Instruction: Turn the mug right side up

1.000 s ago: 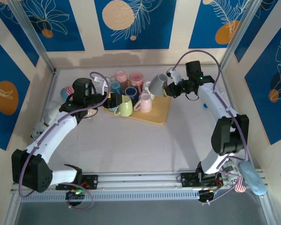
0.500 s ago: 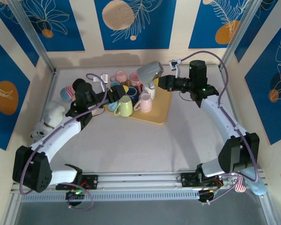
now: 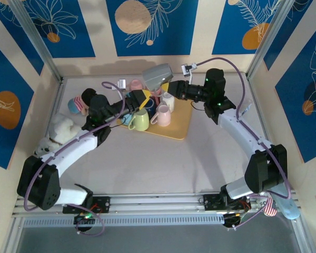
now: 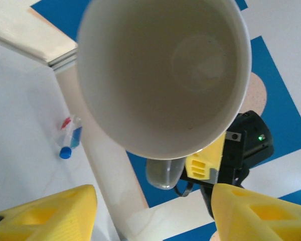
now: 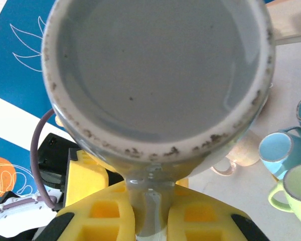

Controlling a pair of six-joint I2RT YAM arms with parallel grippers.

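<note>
One grey glazed mug (image 3: pixel 158 75), round, pale inside, tilted in the air at upper centre, over a wooden tray (image 3: pixel 179 129). Right gripper (image 5: pixel 149 196) clamped on its handle (image 5: pixel 150 221). Left gripper (image 3: pixel 138 98) lower left of it, yellow fingers (image 4: pixel 50 213) spread apart. Other mugs (image 3: pixel 139 120) crowd the tray; count unclear.

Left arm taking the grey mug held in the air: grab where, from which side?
Probably the handle of the grey mug, from its open-mouth side. The right gripper is clamped on the handle, but part of it is still free; the mouth faces the left gripper, whose open fingers could straddle the handle.
</note>
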